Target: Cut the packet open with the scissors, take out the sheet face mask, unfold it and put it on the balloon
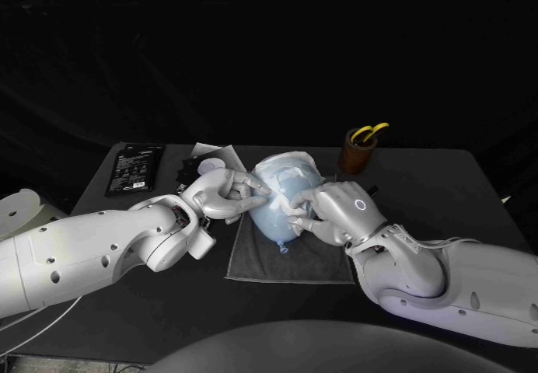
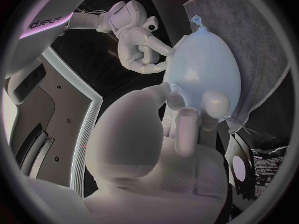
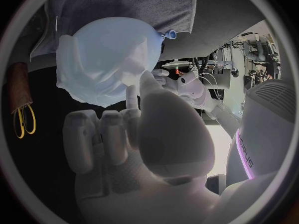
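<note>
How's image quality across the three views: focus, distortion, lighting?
Head view: balloon and grey towel evenly lit, surroundings fall to black. Left wrist view: left robot hand close to the lens and soft, balloon beyond it crisper, fisheye curves the towel's edge. Right wrist view: right robot hand likewise soft, balloon clear.

Left hand (image 1: pixel 228 194) and right hand (image 1: pixel 342 210) face each other closely, fingers bent inward.
</note>
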Robot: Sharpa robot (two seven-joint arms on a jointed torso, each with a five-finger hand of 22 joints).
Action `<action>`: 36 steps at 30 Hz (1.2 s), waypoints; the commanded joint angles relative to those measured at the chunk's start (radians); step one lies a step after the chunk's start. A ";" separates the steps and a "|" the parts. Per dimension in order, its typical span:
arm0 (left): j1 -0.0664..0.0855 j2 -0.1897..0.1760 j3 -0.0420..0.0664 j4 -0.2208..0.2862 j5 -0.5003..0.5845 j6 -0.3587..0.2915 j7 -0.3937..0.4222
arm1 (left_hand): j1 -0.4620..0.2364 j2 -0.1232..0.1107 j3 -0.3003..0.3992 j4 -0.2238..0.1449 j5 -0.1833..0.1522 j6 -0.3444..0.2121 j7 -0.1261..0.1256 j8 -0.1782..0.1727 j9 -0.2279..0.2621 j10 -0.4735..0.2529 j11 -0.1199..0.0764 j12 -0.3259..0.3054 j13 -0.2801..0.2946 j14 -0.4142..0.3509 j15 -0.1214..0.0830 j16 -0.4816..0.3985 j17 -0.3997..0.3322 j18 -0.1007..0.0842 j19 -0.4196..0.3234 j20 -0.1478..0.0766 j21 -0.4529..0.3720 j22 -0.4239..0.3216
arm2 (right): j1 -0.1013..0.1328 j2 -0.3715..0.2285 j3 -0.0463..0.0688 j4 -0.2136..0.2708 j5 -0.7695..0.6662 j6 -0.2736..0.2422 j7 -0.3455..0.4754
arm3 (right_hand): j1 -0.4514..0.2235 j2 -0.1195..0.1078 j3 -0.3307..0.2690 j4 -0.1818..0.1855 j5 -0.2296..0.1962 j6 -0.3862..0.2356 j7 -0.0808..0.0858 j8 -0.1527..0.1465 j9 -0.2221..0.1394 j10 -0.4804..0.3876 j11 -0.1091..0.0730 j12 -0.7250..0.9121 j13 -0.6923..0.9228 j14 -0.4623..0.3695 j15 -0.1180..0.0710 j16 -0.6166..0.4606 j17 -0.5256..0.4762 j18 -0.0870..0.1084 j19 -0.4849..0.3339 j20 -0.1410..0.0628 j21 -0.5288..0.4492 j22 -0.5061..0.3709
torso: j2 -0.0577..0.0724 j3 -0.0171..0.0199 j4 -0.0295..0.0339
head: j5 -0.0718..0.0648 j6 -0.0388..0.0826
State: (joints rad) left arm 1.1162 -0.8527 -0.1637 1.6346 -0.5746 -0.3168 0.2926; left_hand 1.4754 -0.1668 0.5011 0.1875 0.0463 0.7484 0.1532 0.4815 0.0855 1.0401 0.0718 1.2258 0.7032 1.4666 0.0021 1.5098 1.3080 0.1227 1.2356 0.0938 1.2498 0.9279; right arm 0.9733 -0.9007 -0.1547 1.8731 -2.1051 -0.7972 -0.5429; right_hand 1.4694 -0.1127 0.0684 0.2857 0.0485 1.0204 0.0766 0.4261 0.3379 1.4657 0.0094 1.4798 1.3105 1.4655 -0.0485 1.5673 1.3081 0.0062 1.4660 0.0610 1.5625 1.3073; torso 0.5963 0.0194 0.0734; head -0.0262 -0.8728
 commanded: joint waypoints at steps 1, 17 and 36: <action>0.000 0.003 0.000 0.002 0.004 0.017 0.000 | -0.006 -0.006 0.004 0.000 0.002 -0.004 0.002 -0.004 -0.002 0.006 -0.002 0.006 0.001 0.017 0.000 0.006 0.039 0.001 -0.002 -0.001 0.002 0.000 | -0.002 0.006 -0.001 -0.009 -0.062 0.034 -0.034 | 0.016 0.001 0.006 0.001 0.000 0.005 0.000 0.005 -0.002 0.053 -0.005 0.000 0.210 0.105 -0.009 0.004 0.263 -0.005 0.102 -0.009 0.002 0.262 | 0.000 0.0000 0.0000 | -0.002 0.000; 0.000 0.002 0.001 0.002 0.005 0.019 -0.003 | -0.007 -0.007 0.004 0.000 0.002 -0.003 0.003 -0.005 -0.002 0.003 -0.001 0.005 -0.002 0.016 0.001 0.005 0.038 0.001 -0.002 -0.001 0.002 0.000 | -0.002 0.028 -0.001 -0.023 -0.131 0.026 -0.063 | 0.150 0.027 0.124 -0.007 0.001 0.050 -0.022 0.019 -0.012 0.083 -0.025 0.052 0.238 0.105 -0.024 0.004 0.263 -0.006 0.105 -0.026 0.008 0.263 | 0.000 -0.0007 0.0014 | 0.000 0.000; 0.000 0.000 0.001 0.002 0.006 0.020 -0.005 | -0.009 -0.007 0.005 0.000 0.002 -0.002 0.005 -0.007 -0.002 0.000 0.001 0.004 -0.004 0.016 0.002 0.005 0.037 0.001 -0.003 0.000 0.001 -0.002 | -0.003 0.002 0.000 0.017 -0.117 -0.098 -0.027 | 0.086 0.030 0.240 0.002 0.000 0.045 -0.036 0.056 0.000 0.105 -0.037 0.091 0.260 0.105 -0.035 0.004 0.263 -0.006 0.105 -0.037 0.008 0.263 | 0.000 -0.0003 0.0003 | 0.000 0.000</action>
State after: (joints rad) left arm 1.1168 -0.8541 -0.1621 1.6346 -0.5716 -0.3160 0.2913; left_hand 1.4721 -0.1701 0.5010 0.1875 0.0463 0.7479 0.1537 0.4818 0.0834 1.0400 0.0718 1.2256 0.6999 1.4666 0.0021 1.5089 1.3080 0.1227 1.2355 0.0938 1.2498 0.9269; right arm 0.9707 -0.8968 -0.1560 1.8843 -2.2176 -0.8426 -0.5825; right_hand 1.5626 -0.0840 0.3032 0.2872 0.0430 1.0650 0.0455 0.4759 0.3351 1.4693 -0.0226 1.5673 1.3069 1.4653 -0.0776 1.5666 1.3081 0.0062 1.4676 0.0305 1.5664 1.3073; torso 0.5959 0.0194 0.0734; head -0.0265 -0.8728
